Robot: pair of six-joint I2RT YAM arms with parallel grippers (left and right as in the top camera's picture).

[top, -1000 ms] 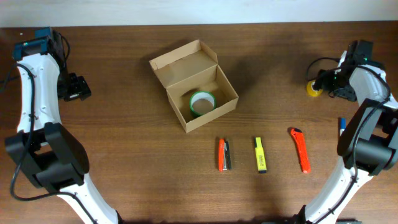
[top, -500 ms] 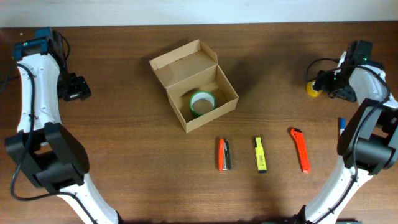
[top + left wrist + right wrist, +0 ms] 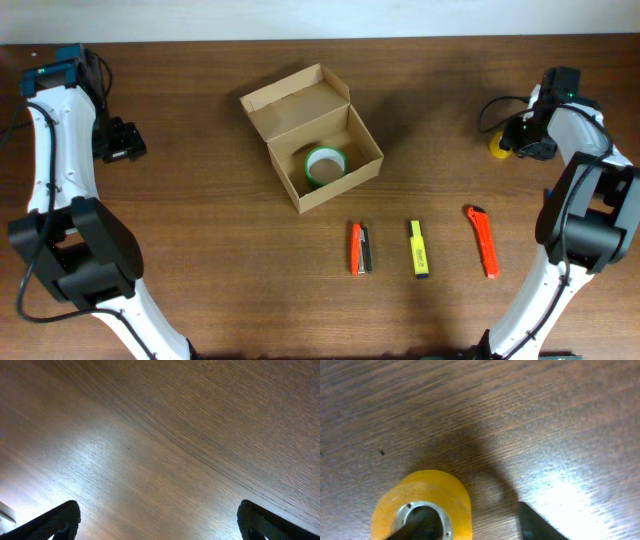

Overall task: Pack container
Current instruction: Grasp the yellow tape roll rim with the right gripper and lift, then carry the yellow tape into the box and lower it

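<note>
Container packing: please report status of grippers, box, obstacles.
Left gripper open, idle. Right gripper straddles yellow tape roll, not clamped. Container open, green tape roll inside. No obstacle seen.

I see the container [image 3: 335, 187] open from above. Its raised flap [image 3: 296, 98] blocks the far-left side, and a green tape roll [image 3: 324, 163] takes up part of its floor. Bare tabletop [image 3: 200, 230] separates it from the stapler [image 3: 360, 248], highlighter [image 3: 419, 248], cutter [image 3: 482, 240] and yellow roll [image 3: 498, 146].

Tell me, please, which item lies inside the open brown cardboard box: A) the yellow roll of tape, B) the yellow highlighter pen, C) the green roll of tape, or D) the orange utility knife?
C: the overhead view shows the green roll of tape on the floor of the open brown cardboard box, while the other three lie outside it.
</note>
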